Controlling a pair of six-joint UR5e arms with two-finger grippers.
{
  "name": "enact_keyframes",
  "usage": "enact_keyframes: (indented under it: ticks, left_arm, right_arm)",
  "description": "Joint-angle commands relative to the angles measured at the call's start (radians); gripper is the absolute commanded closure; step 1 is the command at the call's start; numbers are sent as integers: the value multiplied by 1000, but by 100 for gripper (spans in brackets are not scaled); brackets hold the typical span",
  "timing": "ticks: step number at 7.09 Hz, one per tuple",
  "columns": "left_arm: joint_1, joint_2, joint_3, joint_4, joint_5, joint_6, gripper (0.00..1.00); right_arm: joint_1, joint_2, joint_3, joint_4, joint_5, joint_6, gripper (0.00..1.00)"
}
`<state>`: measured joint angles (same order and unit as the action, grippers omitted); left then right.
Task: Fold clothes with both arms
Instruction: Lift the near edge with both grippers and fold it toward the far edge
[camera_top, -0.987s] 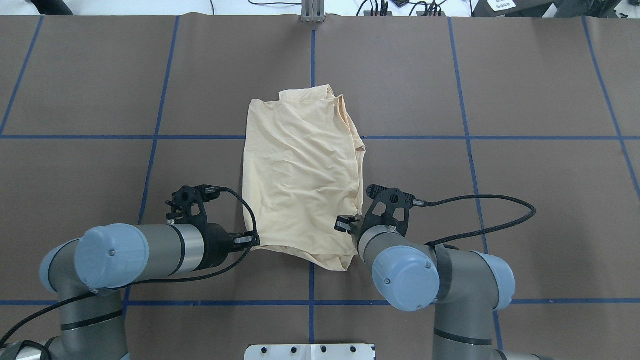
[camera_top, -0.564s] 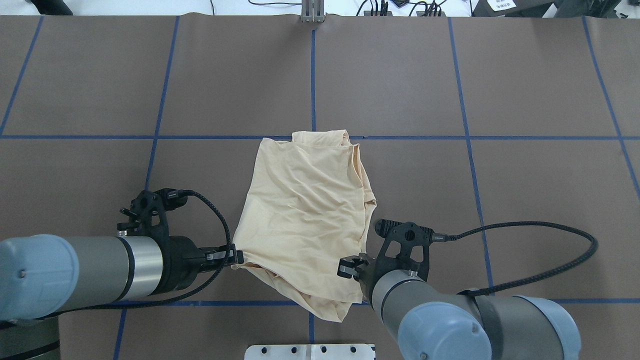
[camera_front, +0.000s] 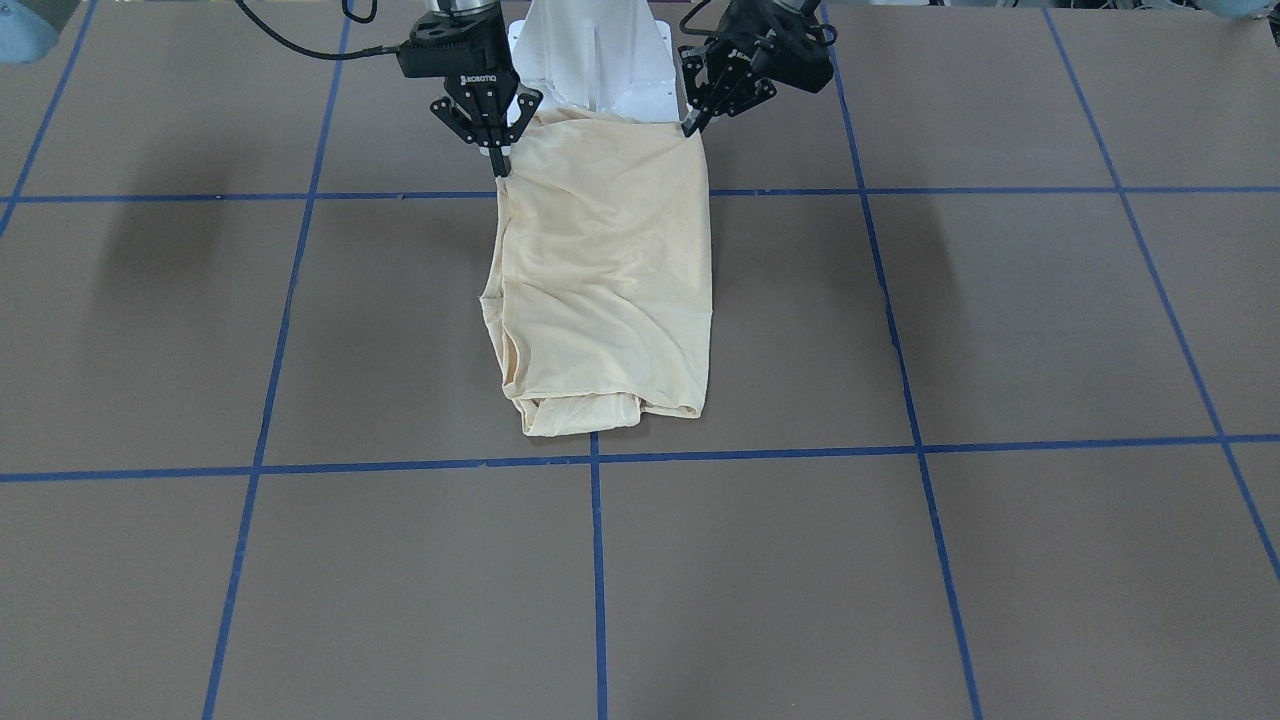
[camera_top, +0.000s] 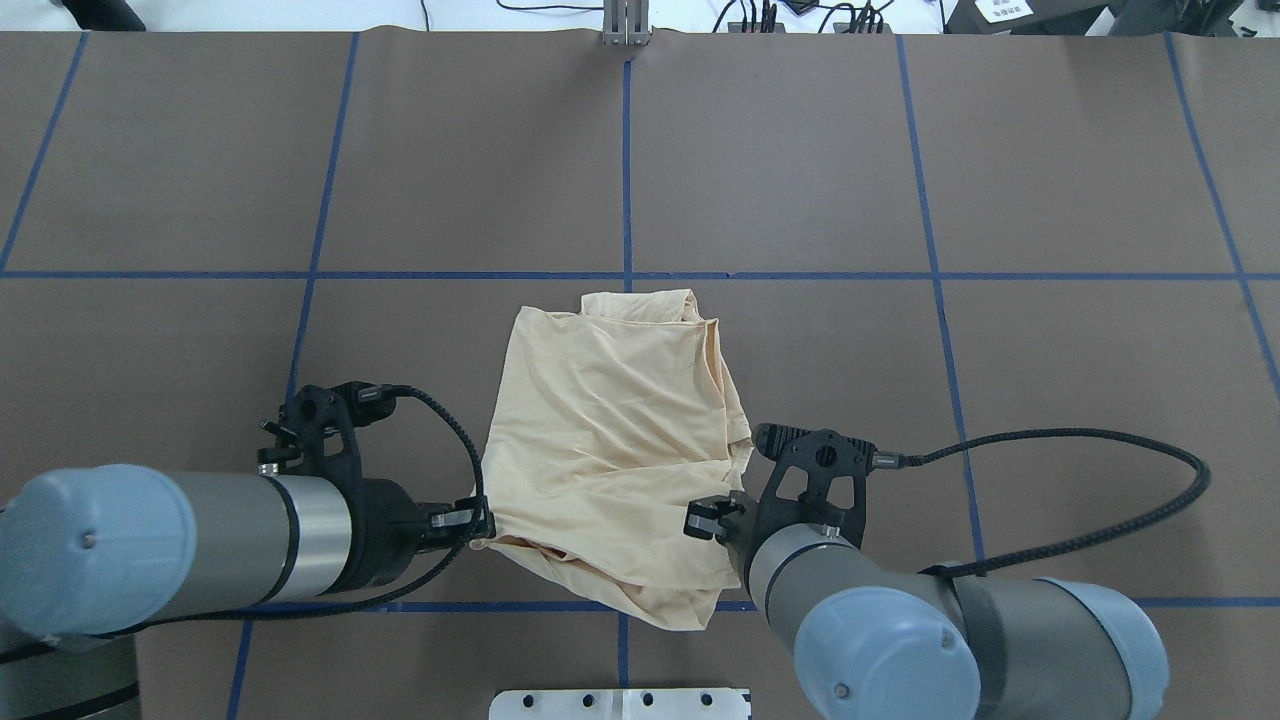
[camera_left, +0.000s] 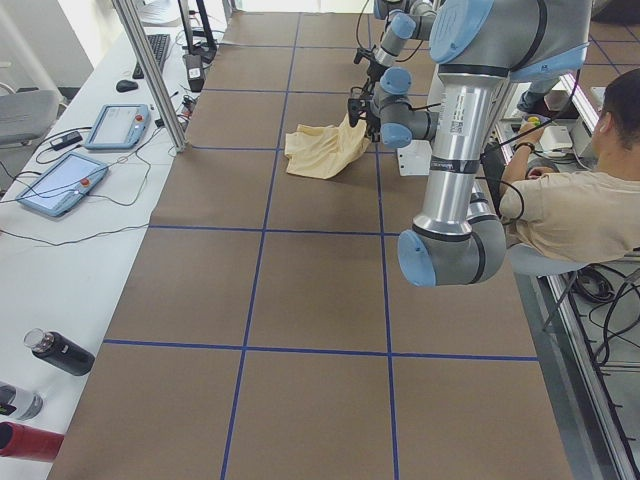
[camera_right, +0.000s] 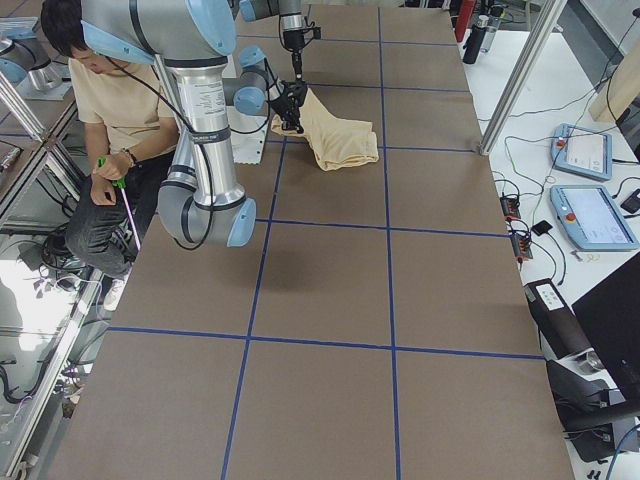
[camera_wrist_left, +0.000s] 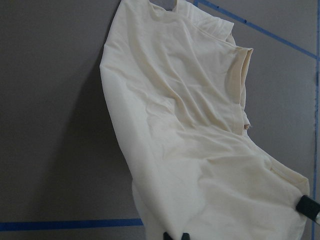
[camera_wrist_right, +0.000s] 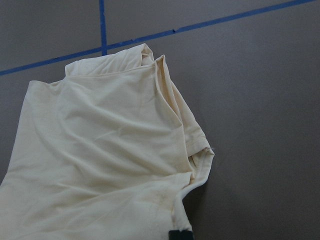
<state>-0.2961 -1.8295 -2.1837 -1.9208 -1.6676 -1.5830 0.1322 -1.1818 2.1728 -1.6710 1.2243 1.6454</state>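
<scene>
The pale cream-yellow thin shirt (camera_front: 605, 290) lies lengthwise straight ahead of the black two-finger claws, the left claw (camera_front: 690, 125) and right claw (camera_front: 503, 165) each clamped on a near corner, equally close.

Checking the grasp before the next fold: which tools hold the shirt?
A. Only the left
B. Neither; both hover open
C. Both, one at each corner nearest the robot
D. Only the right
C: the left tool and the right tool are each pinched shut on a corner of the shirt, at its edge nearest the robot.
</scene>
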Motion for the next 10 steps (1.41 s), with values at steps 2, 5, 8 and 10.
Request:
enact_keyframes:
  ticks: [2, 5, 8, 10]
  left_arm:
    - [-104, -115, 186, 0, 6, 118, 100]
    - [-228, -204, 308, -1, 2, 216, 100]
    - [-273, -316, 540, -18, 18, 259, 100]
    - [-281, -320, 600, -96, 32, 294, 1]
  right_arm:
    - [125, 89, -152, 7, 6, -39, 100]
    - [197, 119, -237, 40, 9, -84, 100]
    - [247, 206, -431, 146, 14, -99, 100]
    - [311, 267, -501, 175, 102, -133, 0]
